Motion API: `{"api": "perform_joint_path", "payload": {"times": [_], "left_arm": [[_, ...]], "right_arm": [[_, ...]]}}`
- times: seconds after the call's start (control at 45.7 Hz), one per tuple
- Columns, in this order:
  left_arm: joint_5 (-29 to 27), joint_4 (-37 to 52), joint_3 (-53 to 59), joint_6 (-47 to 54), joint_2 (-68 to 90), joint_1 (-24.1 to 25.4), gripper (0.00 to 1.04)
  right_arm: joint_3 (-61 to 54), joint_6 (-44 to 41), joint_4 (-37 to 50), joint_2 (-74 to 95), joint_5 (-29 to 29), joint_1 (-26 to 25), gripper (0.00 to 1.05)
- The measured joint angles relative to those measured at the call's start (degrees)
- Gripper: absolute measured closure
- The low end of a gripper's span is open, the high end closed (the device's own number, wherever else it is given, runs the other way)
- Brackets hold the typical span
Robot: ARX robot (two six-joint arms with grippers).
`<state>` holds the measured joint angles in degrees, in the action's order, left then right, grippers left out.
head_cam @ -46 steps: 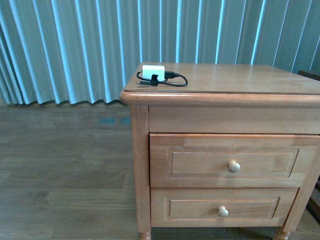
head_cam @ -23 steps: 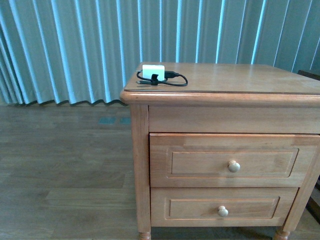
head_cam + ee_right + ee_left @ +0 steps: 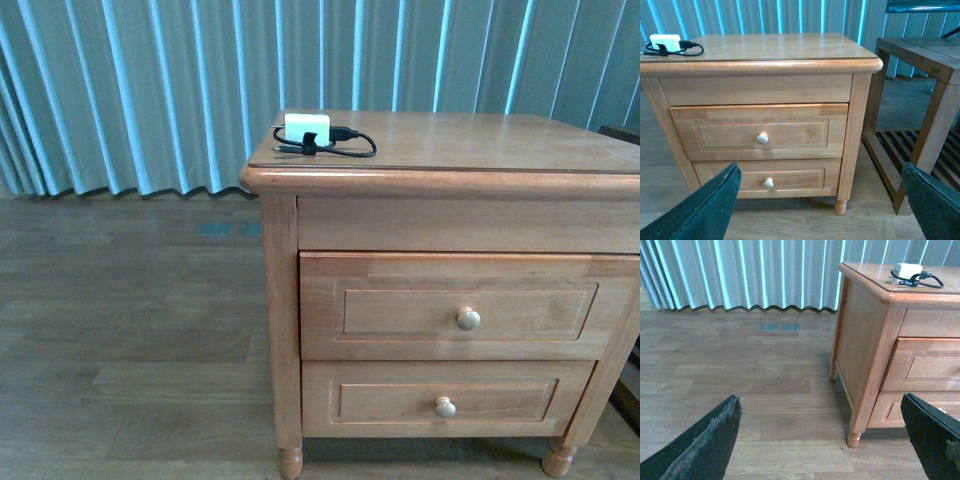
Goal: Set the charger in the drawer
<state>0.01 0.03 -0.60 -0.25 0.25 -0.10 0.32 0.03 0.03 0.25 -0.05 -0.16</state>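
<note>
The charger [image 3: 307,128], a small white block with a black cable looped beside it, lies on the nightstand top near its front left corner; it also shows as the charger [image 3: 908,270] and the charger [image 3: 665,42] in the wrist views. The drawer [image 3: 460,305], the taller upper one with a round pale knob [image 3: 468,319], is closed. My left gripper [image 3: 822,412] hangs open above the floor to the left of the nightstand. My right gripper [image 3: 822,172] is open, facing the drawer [image 3: 760,132] from a distance. Neither arm shows in the front view.
A shorter lower drawer [image 3: 445,400] sits closed beneath. A dark wooden slatted side table [image 3: 920,100] stands close to the nightstand's right side. Curtains [image 3: 150,90] hang behind. Wood floor [image 3: 740,370] lies left of the nightstand.
In the front view the nightstand now sits a little higher in the frame and its feet show, so the camera has shifted. The charger and drawers are unmoved.
</note>
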Motion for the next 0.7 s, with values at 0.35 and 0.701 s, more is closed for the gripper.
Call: {"api": "perform_joint_path", "payload": {"times": [0.35,0.701], "left_arm": [[0.00,0.00,0.00,0.00,0.00,0.00,0.06],[-0.02,0.00,0.00,0.00,0.00,0.00,0.06]], "right_arm": [[0.00,0.00,0.00,0.00,0.00,0.00,0.08],[-0.04,-5.29,11.43,15.34,-10.49,2.21,0.08]]}}
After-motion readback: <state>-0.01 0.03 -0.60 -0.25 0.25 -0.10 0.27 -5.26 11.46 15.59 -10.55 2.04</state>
